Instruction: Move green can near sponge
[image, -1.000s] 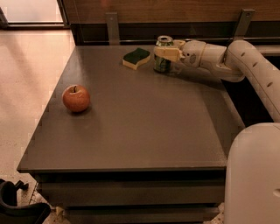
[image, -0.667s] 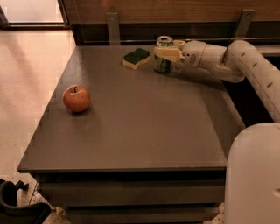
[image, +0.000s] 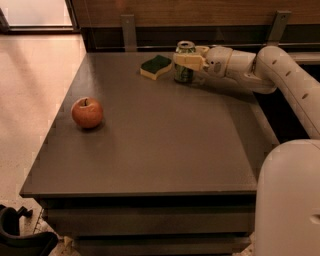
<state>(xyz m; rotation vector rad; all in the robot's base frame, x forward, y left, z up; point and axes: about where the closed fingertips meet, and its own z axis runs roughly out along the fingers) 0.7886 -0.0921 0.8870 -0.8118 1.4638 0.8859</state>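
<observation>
A: Where's the green can (image: 184, 75) rn?

B: At the back of the table (image: 150, 165), standing up straight. Silver top up, dark green sides w/ a pale patch.

A: And the gripper (image: 184, 55)?

B: Right on the can. It reaches in from the right. One pale finger (image: 189, 61) lies across the front of the can, the other is behind it. It looks partly open around the can, letting it go.

A: Which way is the sponge (image: 156, 66)?

B: Left of the can, just beside it. There's a small gap btw them, not touching I think. It lies flat, dark green top, yellow bottom.

A: So what's left?

B: Not much imo. The can is already near the sponge. It seems to sit on the table, tho I can't tell for sure. Next is prob pull back to the right w/o tipping it.

A: Other stuff?

B: An apple (image: 87, 112), well apart at the front left. Not in the way.
</observation>
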